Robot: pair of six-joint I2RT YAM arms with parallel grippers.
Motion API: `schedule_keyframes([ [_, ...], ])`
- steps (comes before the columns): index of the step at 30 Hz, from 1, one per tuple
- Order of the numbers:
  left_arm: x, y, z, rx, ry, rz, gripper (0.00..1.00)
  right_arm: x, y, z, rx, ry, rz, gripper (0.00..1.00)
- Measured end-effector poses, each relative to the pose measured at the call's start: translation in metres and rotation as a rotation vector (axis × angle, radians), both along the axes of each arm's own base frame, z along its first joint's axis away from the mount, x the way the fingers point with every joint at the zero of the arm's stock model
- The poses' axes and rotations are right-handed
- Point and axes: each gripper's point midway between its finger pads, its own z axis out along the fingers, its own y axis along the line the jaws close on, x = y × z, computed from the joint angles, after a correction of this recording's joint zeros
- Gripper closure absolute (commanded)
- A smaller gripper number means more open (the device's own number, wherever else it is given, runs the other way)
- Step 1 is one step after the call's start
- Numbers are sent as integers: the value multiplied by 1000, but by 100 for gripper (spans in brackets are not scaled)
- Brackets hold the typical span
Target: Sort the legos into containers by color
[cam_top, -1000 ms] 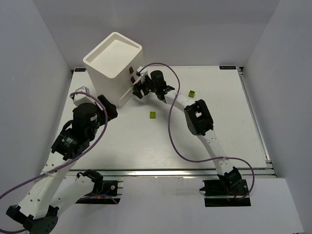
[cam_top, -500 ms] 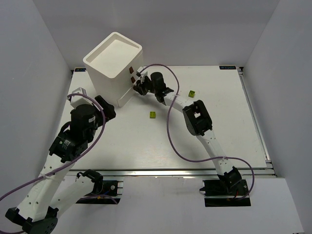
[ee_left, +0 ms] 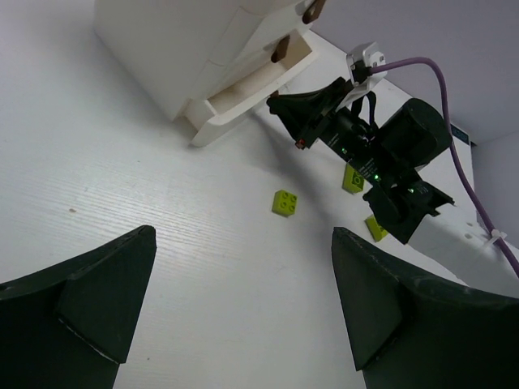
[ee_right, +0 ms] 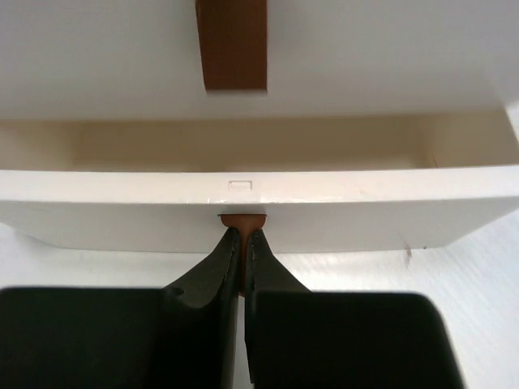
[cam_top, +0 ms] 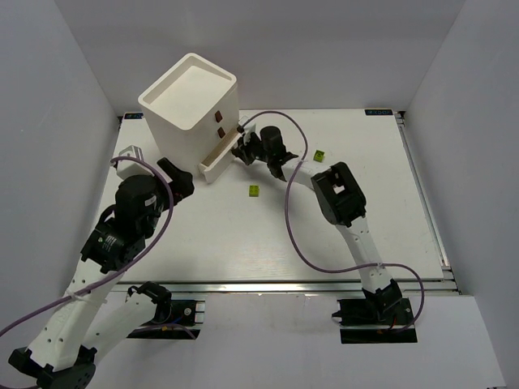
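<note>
The white table [cam_top: 203, 235] carries a white rounded plastic drawer unit [cam_top: 188, 101]. Its bottom drawer [cam_top: 217, 160] stands open, and it looks empty. The left gripper [ee_left: 242, 243] hangs with fingers spread, empty. The right gripper [ee_right: 242, 243] has its fingers pinched on that drawer's brown pull tab [ee_right: 242, 220]. One tiny yellow-green studded brick [cam_top: 254, 191] lies on the table near the drawer, and another brick [cam_top: 319, 155] lies beside the right arm.

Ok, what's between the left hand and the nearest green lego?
Nothing: the left wrist view shows only bare table between the left hand and that lego.
</note>
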Motion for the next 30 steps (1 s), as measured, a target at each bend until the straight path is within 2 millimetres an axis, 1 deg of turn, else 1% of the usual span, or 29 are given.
schedule_keyframes([
  [2,3,-6,-2,-13,-6,-23,2,-9,-14,-1,-20,27,-9,100],
  [6,10,-24,-18,-24,20,-90,2,-27,-44,0,-51,81,-20,100],
  [11,24,-49,-39,-23,61,-187,2,-52,-70,0,-79,126,-24,100],
  [12,26,-54,-42,-22,68,-206,2,-57,-74,1,-84,128,-24,93],
  [15,35,-69,-49,-13,81,-267,3,-68,-77,-1,-94,151,0,41],
  [17,41,-80,-56,0,97,-314,5,-74,-75,2,-88,159,35,36],
  [20,53,-104,-75,26,154,-416,13,-77,-74,12,-71,176,76,36],
  [21,57,-113,-83,34,178,-455,19,-77,-75,17,-65,182,81,38],
  [22,61,-120,-90,42,202,-484,22,-77,-78,23,-58,183,82,39],
  [24,67,-134,-109,57,255,-547,27,-76,-85,37,-46,188,81,41],
  [25,68,-140,-117,63,277,-574,31,-75,-90,46,-41,187,75,42],
  [26,69,-145,-124,65,296,-597,32,-74,-96,55,-36,184,67,44],
  [29,70,-156,-143,72,344,-653,32,-68,-119,82,-22,181,25,64],
  [30,70,-159,-147,75,354,-668,32,-66,-128,90,-17,184,4,77],
])
